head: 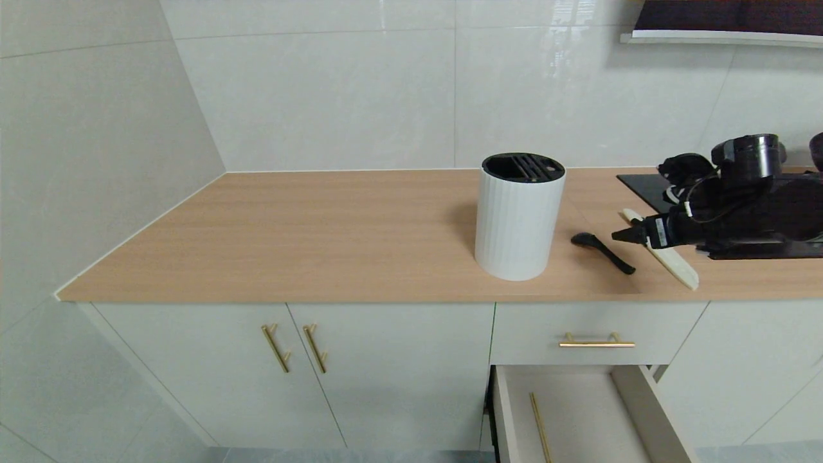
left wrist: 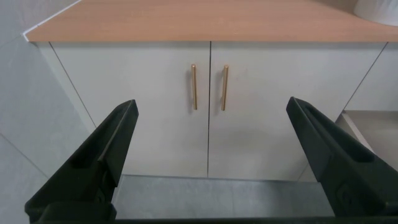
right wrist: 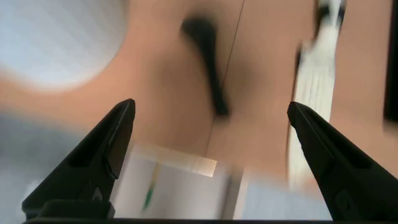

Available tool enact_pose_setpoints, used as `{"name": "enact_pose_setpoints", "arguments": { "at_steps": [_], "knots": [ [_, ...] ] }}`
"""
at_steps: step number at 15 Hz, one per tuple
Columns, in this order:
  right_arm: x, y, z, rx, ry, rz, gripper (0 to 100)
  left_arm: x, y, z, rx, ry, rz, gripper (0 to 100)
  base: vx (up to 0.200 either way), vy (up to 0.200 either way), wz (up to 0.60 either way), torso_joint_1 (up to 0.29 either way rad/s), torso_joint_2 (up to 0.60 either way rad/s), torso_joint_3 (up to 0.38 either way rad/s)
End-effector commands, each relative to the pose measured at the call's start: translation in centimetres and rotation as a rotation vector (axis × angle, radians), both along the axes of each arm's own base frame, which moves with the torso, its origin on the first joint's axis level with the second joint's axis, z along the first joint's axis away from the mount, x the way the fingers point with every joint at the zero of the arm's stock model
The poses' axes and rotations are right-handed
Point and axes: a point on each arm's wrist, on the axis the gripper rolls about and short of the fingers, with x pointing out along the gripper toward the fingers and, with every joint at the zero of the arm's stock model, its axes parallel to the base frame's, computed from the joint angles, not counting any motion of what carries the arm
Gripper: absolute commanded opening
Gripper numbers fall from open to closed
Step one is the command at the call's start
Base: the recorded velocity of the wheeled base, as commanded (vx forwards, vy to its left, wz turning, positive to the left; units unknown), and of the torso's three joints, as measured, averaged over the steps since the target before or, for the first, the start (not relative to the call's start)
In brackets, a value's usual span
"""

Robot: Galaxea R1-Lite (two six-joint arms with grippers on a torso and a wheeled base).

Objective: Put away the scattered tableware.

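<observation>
A black spoon (head: pixel 601 251) lies on the wooden counter (head: pixel 321 231), just right of a white ribbed utensil holder (head: pixel 519 218) with a black slotted top. A cream spatula (head: pixel 672 260) lies further right, partly under my right arm. My right gripper (head: pixel 622 235) hovers above the counter between spoon and spatula. In the right wrist view it (right wrist: pixel 211 107) is open and holds nothing, with the black spoon (right wrist: pixel 208 62) and the cream spatula (right wrist: pixel 317 81) below it. My left gripper (left wrist: pixel 211 109) is open and empty, low in front of the cabinet doors (left wrist: pixel 208 106).
A black hob (head: pixel 643 186) is set into the counter at the back right. Below the counter's right part a drawer (head: pixel 578 411) stands pulled out, with a shut drawer (head: pixel 595 334) above it. Tiled walls close the back and left.
</observation>
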Motion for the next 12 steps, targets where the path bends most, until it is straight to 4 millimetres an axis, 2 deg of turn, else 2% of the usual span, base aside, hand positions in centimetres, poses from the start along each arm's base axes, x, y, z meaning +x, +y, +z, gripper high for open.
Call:
{"name": "enact_pose_setpoints", "arguments": {
  "at_steps": [1, 5, 12],
  "knots": [
    [1.8, 0.9, -4.1, -0.005, 0.065, 0.020, 100, 0.0, 0.0, 0.0, 0.000, -0.001, 0.001, 100, 0.000, 0.000, 0.00, 0.000, 0.00, 0.000],
    [3.9, 1.0, -6.6, -0.004, 0.009, 0.014, 100, 0.0, 0.0, 0.0, 0.000, 0.000, 0.001, 100, 0.000, 0.000, 0.00, 0.000, 0.00, 0.000],
    [5.1, 0.4, -8.0, -0.003, -0.020, -0.002, 100, 0.0, 0.0, 0.0, 0.000, 0.000, 0.001, 100, 0.000, 0.000, 0.00, 0.000, 0.00, 0.000]
  ]
}}
